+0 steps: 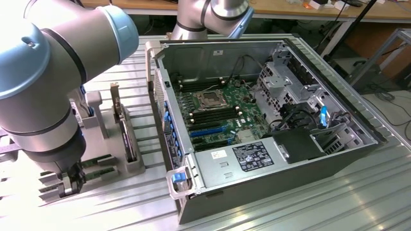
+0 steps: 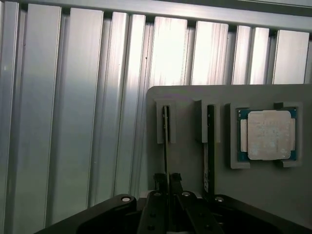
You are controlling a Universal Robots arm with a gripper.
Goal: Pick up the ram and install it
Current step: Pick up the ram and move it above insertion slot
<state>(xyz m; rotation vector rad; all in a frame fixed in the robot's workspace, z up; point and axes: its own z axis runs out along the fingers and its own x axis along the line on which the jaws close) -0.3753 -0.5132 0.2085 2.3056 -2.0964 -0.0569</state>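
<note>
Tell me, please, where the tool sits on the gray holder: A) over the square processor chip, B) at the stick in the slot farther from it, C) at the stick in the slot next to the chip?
B: the tool grips the ram in the slot farther from the processor chip, in the gray holder.

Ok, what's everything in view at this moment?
table: one, ribbed aluminium, under everything
holder: one, grey, on the table
ram: one, thin, edge-on, in a holder slot
second stick: one, dark, neighbouring slot
processor chip: one, silver, holder recess
computer case: one, dark grey, open, centre of the exterior view
motherboard: one, green, inside the case
arm: one, grey and blue, exterior view's left
gripper: one, black, shut on the ram
</note>
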